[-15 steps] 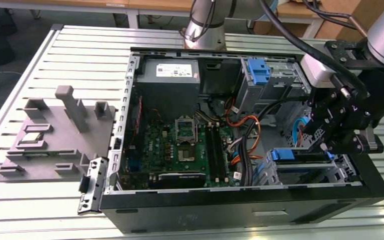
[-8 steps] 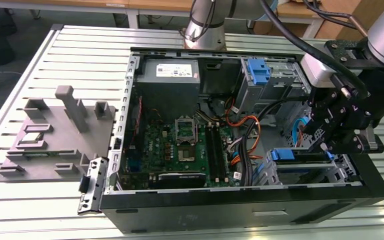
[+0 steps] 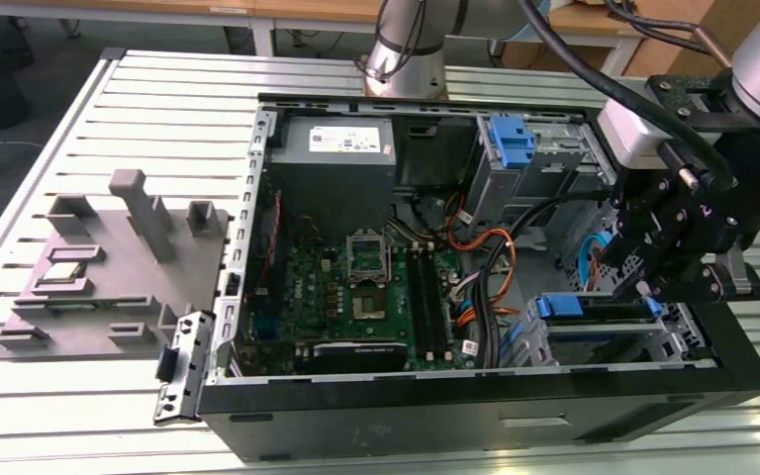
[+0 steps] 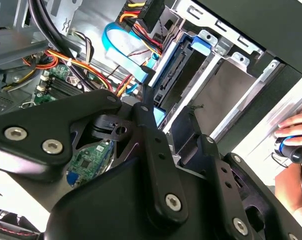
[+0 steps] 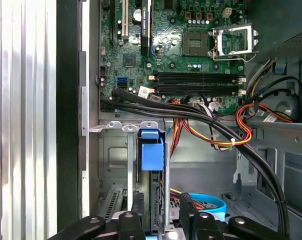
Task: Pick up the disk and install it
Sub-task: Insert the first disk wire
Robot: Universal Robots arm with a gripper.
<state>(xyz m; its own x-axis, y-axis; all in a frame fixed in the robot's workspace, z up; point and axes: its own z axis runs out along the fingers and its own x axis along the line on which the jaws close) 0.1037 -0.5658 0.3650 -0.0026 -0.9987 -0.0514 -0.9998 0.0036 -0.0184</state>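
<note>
A slatted metal desk point(image 3: 155, 89) carries an open computer case point(image 3: 486, 401) with its motherboard point(image 3: 353, 287) bared. My hand point(image 5: 161, 204) hangs over the drive bay point(image 5: 111, 155) at the case's near corner, on the exterior view's right. The disk point(image 5: 151, 150) stands on edge in that bay, blue end showing. My fingers point(image 5: 137, 205) straddle it, released, with a gap on one side.
</note>
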